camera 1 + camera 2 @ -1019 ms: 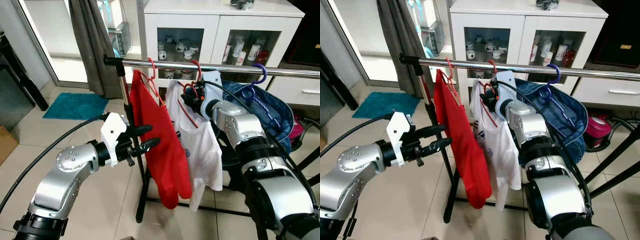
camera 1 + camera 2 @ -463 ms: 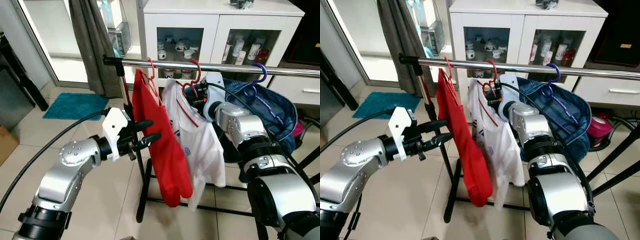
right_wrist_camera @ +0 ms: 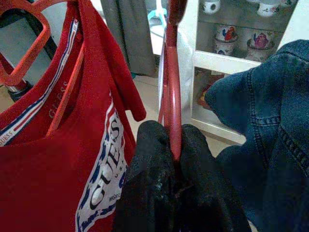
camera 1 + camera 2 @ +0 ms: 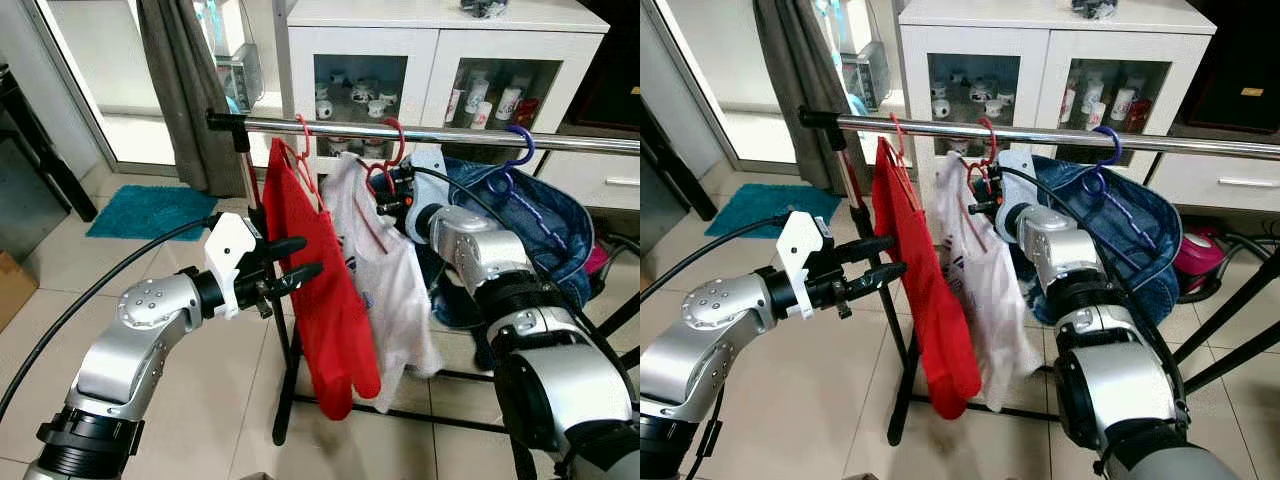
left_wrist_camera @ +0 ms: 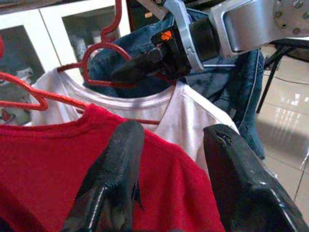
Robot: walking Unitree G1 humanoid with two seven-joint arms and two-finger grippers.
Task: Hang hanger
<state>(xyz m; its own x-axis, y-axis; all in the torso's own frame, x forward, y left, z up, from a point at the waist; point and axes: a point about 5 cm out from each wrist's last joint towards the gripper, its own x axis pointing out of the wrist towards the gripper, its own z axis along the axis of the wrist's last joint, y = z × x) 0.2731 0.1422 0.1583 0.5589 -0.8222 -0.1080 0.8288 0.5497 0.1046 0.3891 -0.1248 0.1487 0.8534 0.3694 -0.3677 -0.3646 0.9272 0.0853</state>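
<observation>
The right hand [image 3: 174, 159] is closed on the red hanger [image 3: 172, 96], which carries a white shirt [image 4: 395, 290] and hooks on the metal rail [image 4: 450, 135]. The left hand [image 4: 298, 260] is open beside the red shirt [image 4: 320, 290]. This shirt shows the word "GUESS" [image 3: 104, 179] in the right wrist view.

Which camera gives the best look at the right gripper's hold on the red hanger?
The right wrist view: the right gripper is pinched on the red hanger up close. Both eye views show it small under the rail; the left wrist view shows it side-on.

A white cabinet [image 4: 440, 45] holds mugs [image 4: 490, 105]; a teal mat [image 4: 150, 210] lies on tiles.
</observation>
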